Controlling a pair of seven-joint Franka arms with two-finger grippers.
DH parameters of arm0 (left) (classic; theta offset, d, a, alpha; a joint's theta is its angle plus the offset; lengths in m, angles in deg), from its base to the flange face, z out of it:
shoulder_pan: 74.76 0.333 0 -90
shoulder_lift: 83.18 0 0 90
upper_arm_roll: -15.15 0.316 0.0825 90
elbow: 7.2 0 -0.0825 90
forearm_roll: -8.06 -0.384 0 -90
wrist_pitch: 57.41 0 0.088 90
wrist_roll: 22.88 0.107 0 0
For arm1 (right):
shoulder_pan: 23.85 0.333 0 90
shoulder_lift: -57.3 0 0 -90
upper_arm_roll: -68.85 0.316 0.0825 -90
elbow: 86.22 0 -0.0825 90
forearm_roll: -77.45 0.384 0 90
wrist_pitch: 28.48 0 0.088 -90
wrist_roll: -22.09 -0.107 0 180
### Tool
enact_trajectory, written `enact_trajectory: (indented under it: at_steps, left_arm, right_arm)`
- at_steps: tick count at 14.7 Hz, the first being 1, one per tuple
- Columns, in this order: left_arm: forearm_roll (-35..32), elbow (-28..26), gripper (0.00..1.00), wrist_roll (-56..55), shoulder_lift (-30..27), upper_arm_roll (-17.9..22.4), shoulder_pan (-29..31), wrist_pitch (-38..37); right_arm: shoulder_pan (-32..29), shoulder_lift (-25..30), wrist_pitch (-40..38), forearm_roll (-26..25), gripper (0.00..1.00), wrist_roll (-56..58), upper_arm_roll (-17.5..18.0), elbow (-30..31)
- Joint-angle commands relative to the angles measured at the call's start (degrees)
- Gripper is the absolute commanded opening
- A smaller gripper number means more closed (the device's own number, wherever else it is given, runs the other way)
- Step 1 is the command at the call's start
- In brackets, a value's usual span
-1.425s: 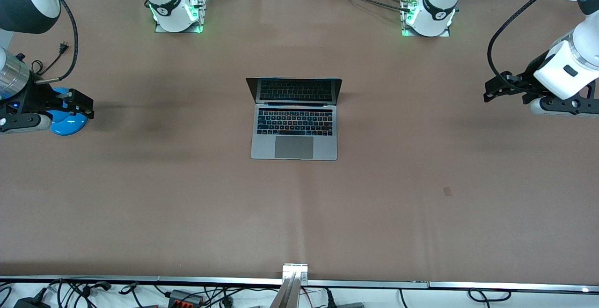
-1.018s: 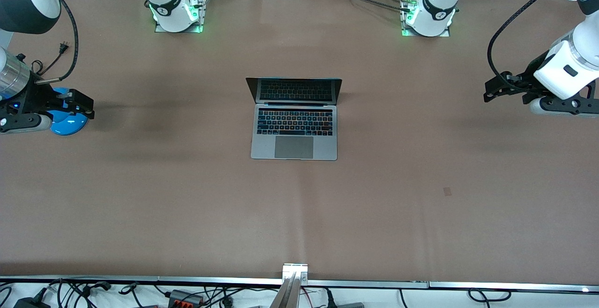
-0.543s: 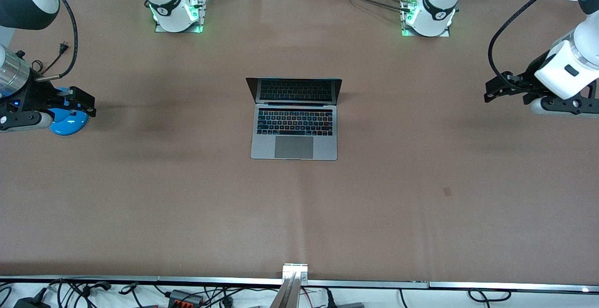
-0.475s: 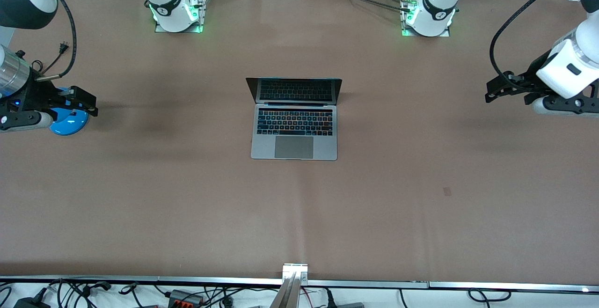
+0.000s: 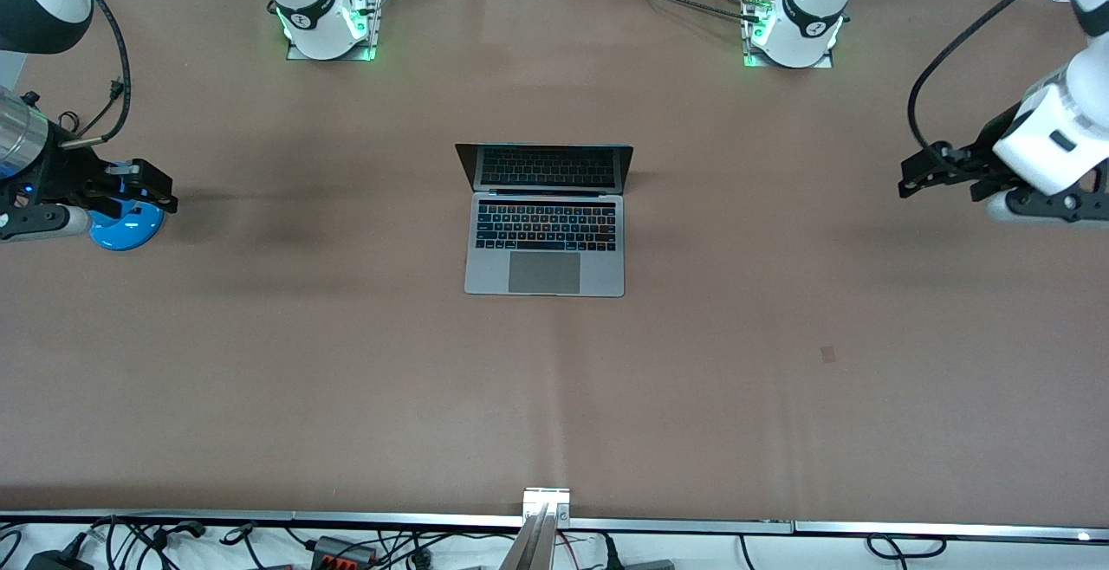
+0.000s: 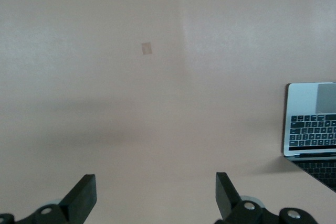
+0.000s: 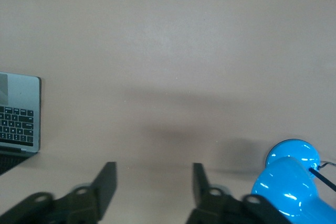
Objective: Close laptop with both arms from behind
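Note:
The silver-grey laptop (image 5: 544, 236) lies open in the middle of the table, its dark screen upright and facing the front camera. It also shows at the edge of the left wrist view (image 6: 312, 121) and of the right wrist view (image 7: 18, 116). My left gripper (image 5: 911, 173) hangs open and empty over the table at the left arm's end, well apart from the laptop; it shows in its own view (image 6: 155, 195). My right gripper (image 5: 156, 191) hangs open and empty at the right arm's end, over a blue object; it shows in its own view (image 7: 154, 184).
A glossy blue rounded object (image 5: 126, 225) sits on the brown table (image 5: 346, 362) under my right gripper and shows in the right wrist view (image 7: 289, 179). A small tape patch (image 5: 828, 353) lies on the table toward the left arm's end. Cables lie along the table's front edge.
Only the right gripper has drifted slightly upward in the view; the left gripper edged a little toward the table's end. The laptop has not moved.

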Motion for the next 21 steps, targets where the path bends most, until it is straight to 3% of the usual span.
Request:
enact_trajectory:
  at_steps: [1,2,6,16,18,21]
  left_arm:
    - [-1.6,2.0,1.00,0.4,1.7,-0.4,-0.1,-1.0]
    - [-1.6,2.1,1.00,0.4,1.7,-0.4,0.0,-1.0]
    - [-1.6,2.8,1.00,0.5,1.8,-0.3,0.0,-1.6]
    - [-1.3,6.6,1.00,1.2,2.0,-0.4,-0.6,-6.0]
    - [-1.2,6.5,0.68,1.2,2.0,-0.4,-0.7,-6.1]
    - [-0.8,6.0,0.36,1.3,2.1,-0.4,-0.7,-6.2]
  right_arm:
    - [0.1,0.1,-2.1,0.9,0.13,-0.6,0.4,-0.9]
    - [0.1,0.1,-2.8,1.1,0.00,-1.0,0.5,-0.9]
    - [0.0,-0.2,-7.9,1.3,0.00,-1.7,0.6,-0.9]
    - [0.4,-0.1,-8.4,1.3,0.00,-1.5,0.6,-0.9]
    - [0.4,-0.2,-8.3,1.3,0.00,-1.5,0.6,-0.9]
    - [0.4,-0.2,-8.4,1.3,0.00,-1.5,0.6,-0.9]
